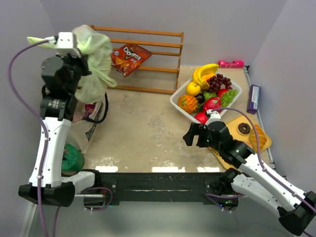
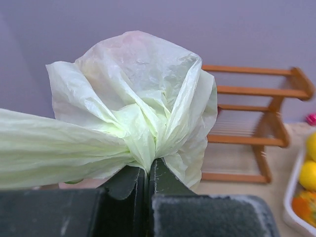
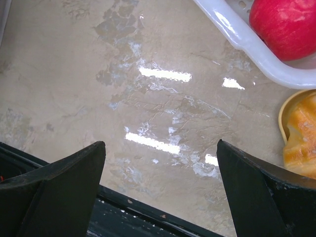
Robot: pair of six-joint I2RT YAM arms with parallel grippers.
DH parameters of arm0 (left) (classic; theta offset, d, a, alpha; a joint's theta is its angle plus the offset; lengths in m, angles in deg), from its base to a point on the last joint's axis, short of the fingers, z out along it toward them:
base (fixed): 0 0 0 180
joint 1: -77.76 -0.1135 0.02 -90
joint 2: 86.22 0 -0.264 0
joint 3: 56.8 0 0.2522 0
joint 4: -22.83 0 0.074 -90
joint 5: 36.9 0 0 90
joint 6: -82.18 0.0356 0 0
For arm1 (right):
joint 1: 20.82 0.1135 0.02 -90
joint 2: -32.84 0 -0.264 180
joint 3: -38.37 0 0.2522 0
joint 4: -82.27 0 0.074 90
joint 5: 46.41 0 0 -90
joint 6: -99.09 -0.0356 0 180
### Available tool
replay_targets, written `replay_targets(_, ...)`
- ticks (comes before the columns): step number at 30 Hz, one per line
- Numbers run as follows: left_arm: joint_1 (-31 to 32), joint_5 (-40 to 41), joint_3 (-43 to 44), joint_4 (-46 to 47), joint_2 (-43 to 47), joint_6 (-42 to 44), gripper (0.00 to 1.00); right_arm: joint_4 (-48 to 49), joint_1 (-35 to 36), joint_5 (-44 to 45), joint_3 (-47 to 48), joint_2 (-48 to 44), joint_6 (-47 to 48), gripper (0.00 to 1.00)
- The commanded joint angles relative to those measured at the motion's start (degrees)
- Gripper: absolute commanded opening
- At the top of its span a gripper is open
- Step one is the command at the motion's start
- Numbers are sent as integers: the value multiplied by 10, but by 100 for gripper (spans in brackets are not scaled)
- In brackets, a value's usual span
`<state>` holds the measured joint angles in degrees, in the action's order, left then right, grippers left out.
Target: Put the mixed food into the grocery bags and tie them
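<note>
White tray w/ banana, grapes, apple. Chip bag says Doritos. L gripper pinches green bag; R gripper wide apart.

Bare desk is left down the middle; the far edge is closed by a wooden rack holding a chip packet; the right is taken by a fruit basket and yellow tray; the left is filled by the green bag pinched in the left claw.
</note>
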<state>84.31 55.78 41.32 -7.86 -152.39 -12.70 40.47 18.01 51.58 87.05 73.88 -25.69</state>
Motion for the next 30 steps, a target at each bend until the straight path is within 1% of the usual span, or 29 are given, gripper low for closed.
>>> replay_targets(1,-85,-72,62,13,0,26,0,28,-2,-2,-12,2,-7,98)
replay_targets(4,-127,-67,58,20,3,21,0,30,-2,-6,-13,4,-5,98)
replay_targets(5,-144,-50,42,19,5,22,0,30,-2,-7,-13,5,-4,98)
replay_targets(7,-158,-42,12,17,26,22,0,33,-2,-8,-14,5,0,98)
replay_targets(10,-160,-4,-85,24,74,25,0,40,-2,-9,-17,9,5,98)
replay_targets(12,-160,42,-123,23,107,36,0,45,-2,-13,-16,15,9,98)
replay_targets(13,-160,61,-161,23,116,43,0,46,-2,-16,-16,16,9,98)
replay_targets(14,-160,104,-182,28,125,46,0,47,-2,-17,-16,17,11,98)
replay_targets(17,-160,162,-255,36,177,46,0,56,-2,-21,-18,20,15,98)
replay_targets(19,-160,175,-294,39,219,45,0,56,-2,-20,-18,24,17,98)
replay_targets(22,-160,179,-322,30,256,44,0,57,-2,-23,-19,26,19,98)
replay_targets(25,-160,154,-325,7,243,44,0,61,-2,-25,-22,26,14,98)
replay_targets(26,-160,123,-322,-4,234,37,0,63,-2,-27,-24,22,13,98)
replay_targets(28,-160,98,-302,-23,190,27,0,64,-2,-28,-27,19,9,98)
replay_targets(29,-160,83,-293,-51,155,15,0,63,-2,-28,-27,17,8,98)
replay_targets(30,-160,76,-285,-68,139,7,0,62,-2,-28,-29,14,7,98)
